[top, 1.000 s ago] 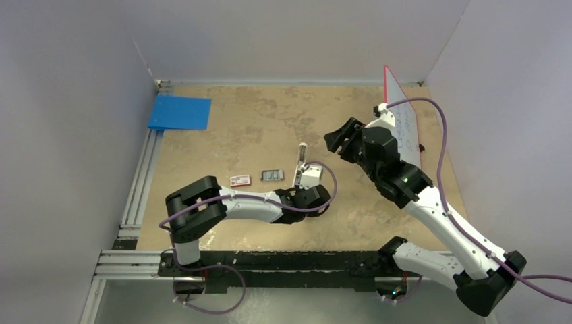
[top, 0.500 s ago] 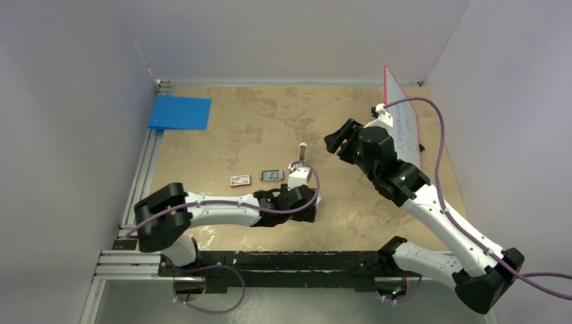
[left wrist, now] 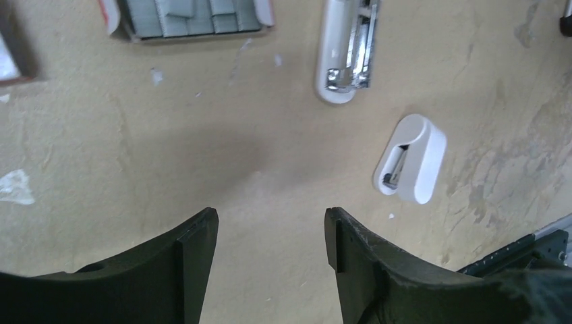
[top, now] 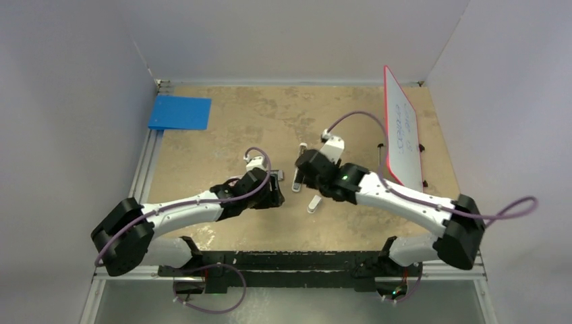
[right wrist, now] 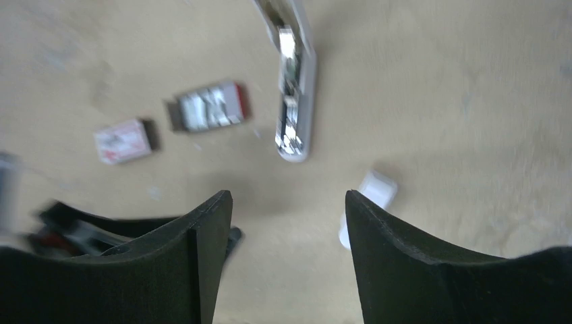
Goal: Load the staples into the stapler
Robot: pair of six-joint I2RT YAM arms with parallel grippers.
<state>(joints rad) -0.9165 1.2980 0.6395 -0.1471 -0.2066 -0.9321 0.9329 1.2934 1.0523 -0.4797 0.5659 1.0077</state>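
The stapler is a slim white bar lying open on the table, with its metal channel showing; it also appears in the right wrist view and in the top view. The staples are grey blocks in an open red-edged tray left of the stapler, blurred in the right wrist view. My left gripper is open and empty, near the table just short of them. My right gripper is open and empty, hovering over the stapler.
A short white piece lies right of the stapler's near end. A small red-and-white box lies left of the tray. A blue pad is at the back left. A red-edged whiteboard leans at the right.
My right arm has come down from the right side to over the stapler. My left gripper has moved left, away from the short white piece, which now lies free on the table.
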